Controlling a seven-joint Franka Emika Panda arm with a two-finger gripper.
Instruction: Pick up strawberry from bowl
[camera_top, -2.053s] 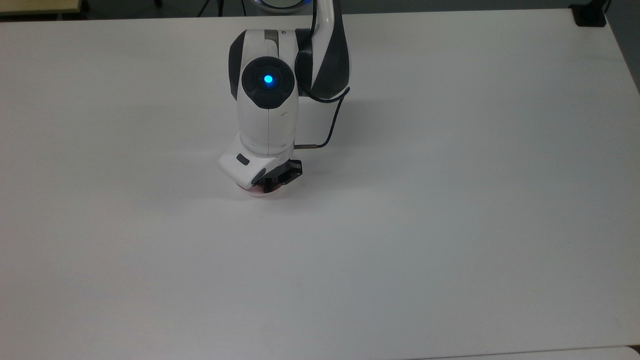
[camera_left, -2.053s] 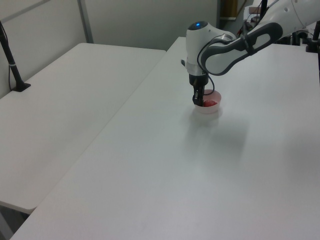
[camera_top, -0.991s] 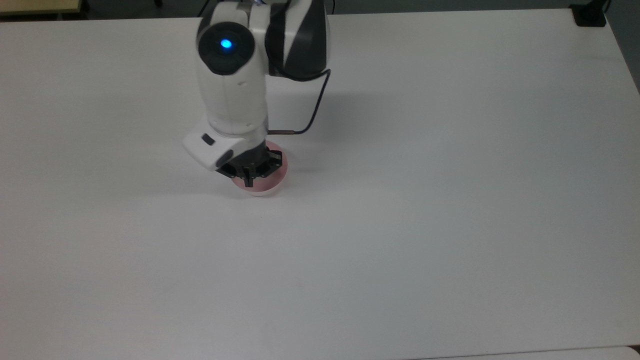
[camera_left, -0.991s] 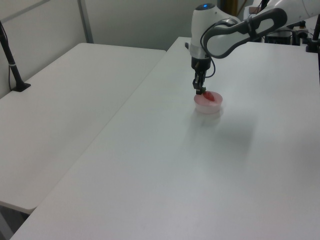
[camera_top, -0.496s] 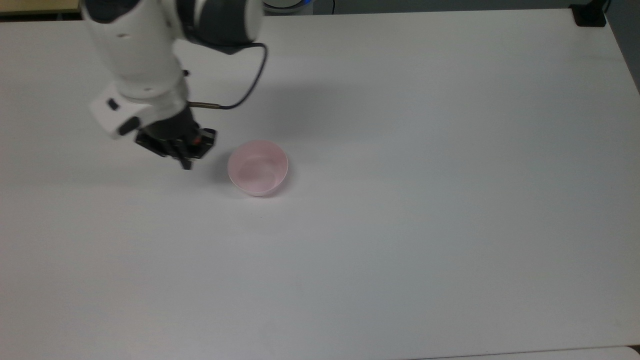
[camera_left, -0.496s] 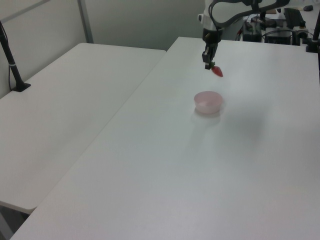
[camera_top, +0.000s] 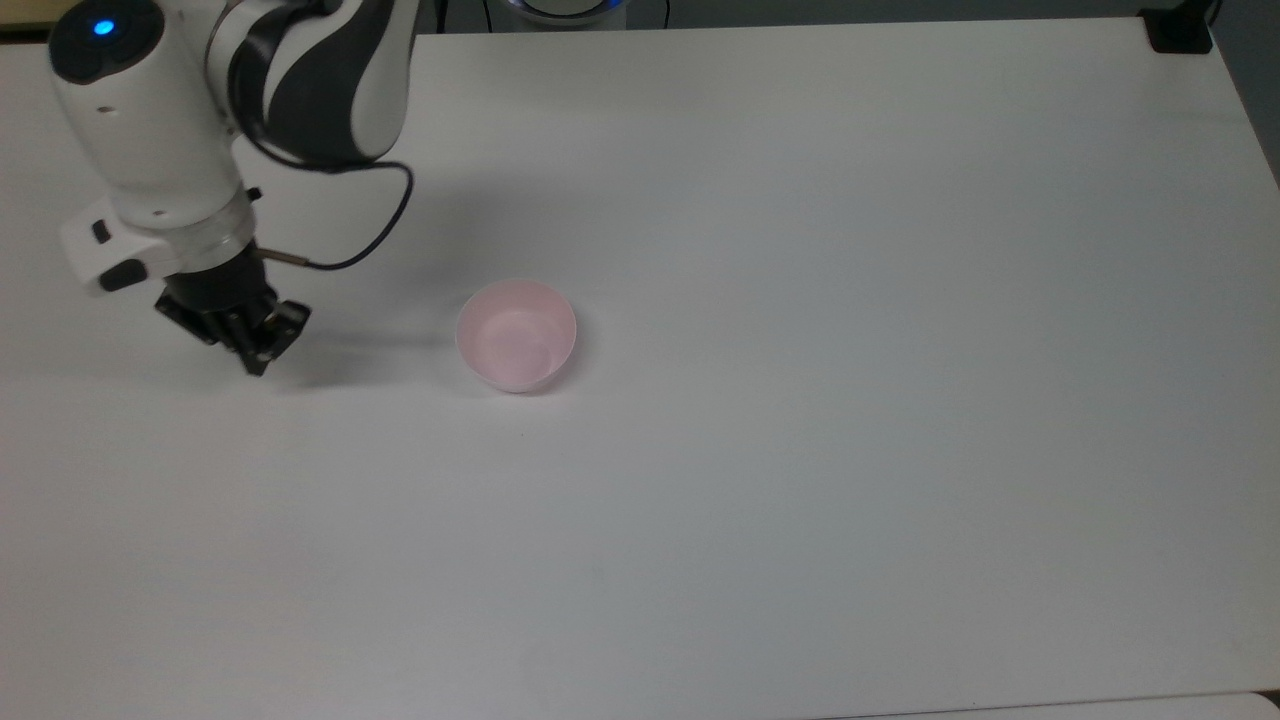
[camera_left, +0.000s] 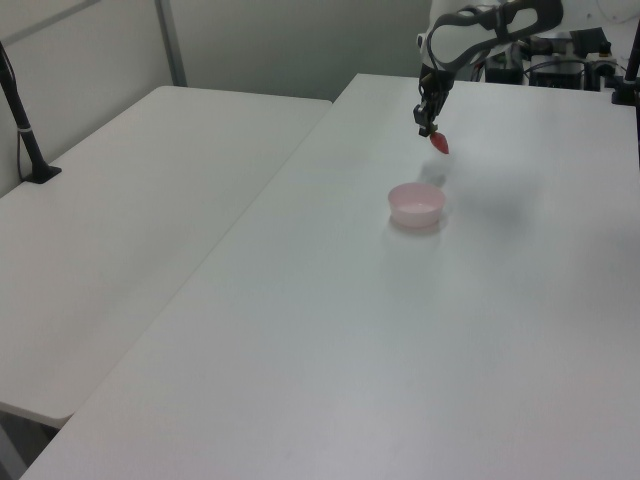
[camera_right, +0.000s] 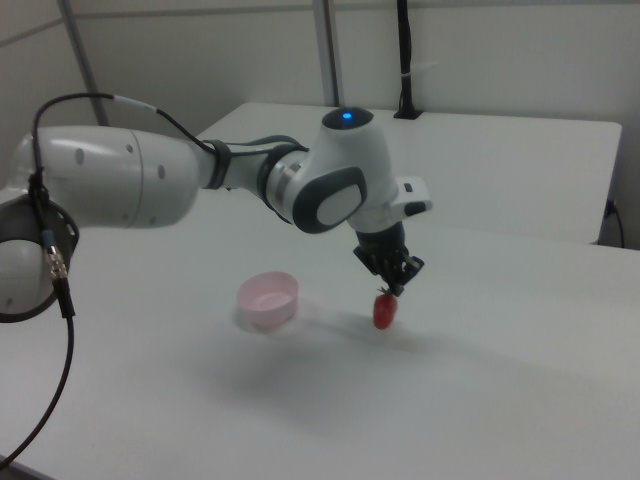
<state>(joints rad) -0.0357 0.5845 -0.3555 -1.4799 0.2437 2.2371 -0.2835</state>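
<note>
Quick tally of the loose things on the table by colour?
Red: 1, the strawberry, hanging from the hand
Pale pink: 1, the bowl, nothing in it
Total: 2

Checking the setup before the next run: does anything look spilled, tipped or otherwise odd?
Nothing stands out. The bowl sits upright and empty on the table. The strawberry hangs by its cap from the gripper, in the air and apart from the bowl.
</note>
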